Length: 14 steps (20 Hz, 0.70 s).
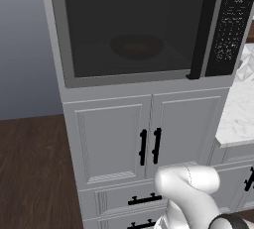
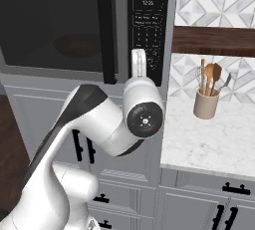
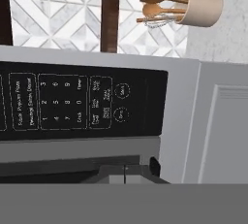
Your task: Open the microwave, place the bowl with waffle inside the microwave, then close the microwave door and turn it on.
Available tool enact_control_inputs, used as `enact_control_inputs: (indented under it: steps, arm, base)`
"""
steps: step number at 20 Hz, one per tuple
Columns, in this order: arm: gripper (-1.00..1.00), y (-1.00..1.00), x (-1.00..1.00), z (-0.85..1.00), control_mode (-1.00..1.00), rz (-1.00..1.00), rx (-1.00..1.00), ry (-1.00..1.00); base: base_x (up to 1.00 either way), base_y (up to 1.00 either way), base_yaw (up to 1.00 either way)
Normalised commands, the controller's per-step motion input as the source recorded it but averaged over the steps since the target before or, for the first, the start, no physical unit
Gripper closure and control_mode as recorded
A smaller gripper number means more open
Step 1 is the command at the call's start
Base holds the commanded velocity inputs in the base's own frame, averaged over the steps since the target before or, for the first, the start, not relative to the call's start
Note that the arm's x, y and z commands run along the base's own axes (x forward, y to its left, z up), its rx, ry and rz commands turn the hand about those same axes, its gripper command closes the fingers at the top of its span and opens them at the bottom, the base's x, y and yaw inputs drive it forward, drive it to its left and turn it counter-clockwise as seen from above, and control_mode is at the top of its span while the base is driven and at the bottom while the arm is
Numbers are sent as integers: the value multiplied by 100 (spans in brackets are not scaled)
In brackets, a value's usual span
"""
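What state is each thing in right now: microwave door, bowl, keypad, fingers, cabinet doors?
microwave door: closed
bowl with waffle: inside the microwave, on the turntable
keypad panel: unpressed, fingers short of it
gripper: fingers shut, empty
cabinet doors: closed
utensil holder: upright on the counter

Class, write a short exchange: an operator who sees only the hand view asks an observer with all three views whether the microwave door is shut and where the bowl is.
Operator: I see the black keypad panel with white buttons. Is the door shut?
Observer: Yes. The left base view shows the grey-framed microwave door with its dark tinted window closed.
Operator: And the bowl?
Observer: The shallow round reddish-brown bowl sits inside, dim behind that window.
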Motion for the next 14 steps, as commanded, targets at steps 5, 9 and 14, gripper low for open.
enact_control_inputs:
  steps: [5,9,14]
  arm:
    - [100,-2,33,-16,-100,0,0,0]
    - [100,0,41,-6,-100,0,0,0]
    - [100,0,42,0,-100,0,0,0]
  base:
    - [0,0,0]
    - [0,0,0]
    - [0,0,0]
